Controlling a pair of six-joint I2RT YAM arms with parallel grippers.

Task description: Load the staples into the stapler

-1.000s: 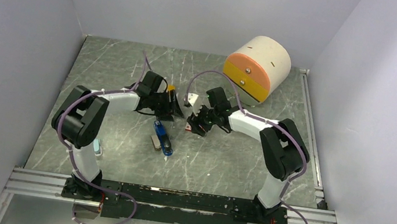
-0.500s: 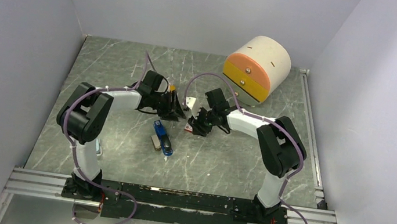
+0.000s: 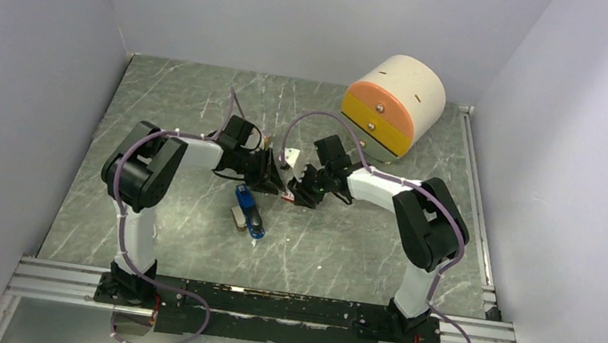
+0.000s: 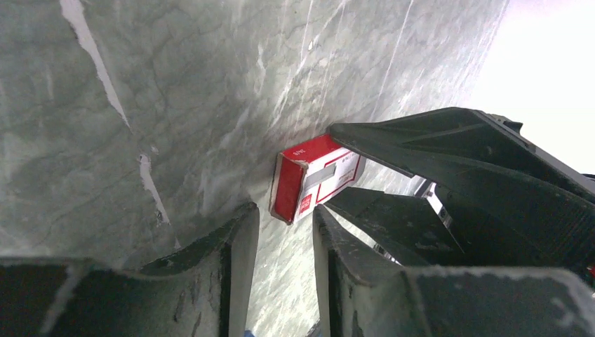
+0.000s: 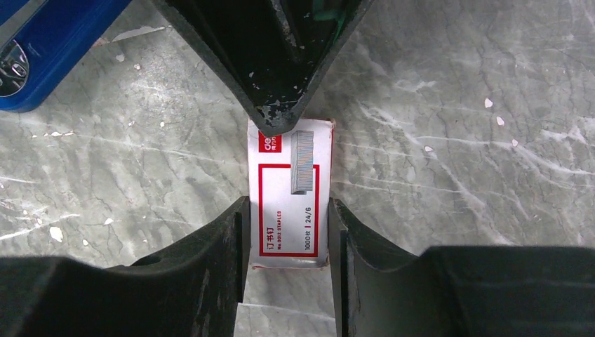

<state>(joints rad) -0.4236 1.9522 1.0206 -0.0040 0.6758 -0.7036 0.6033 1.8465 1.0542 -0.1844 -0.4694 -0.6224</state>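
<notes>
The staples [image 3: 237,216] are in the red-and-white staple box, just below centre of the top view, your right gripper [image 5: 288,210] pinching it and your left gripper [image 4: 284,214] slightly spread and empty, so next close the left one on the box to open it.
</notes>
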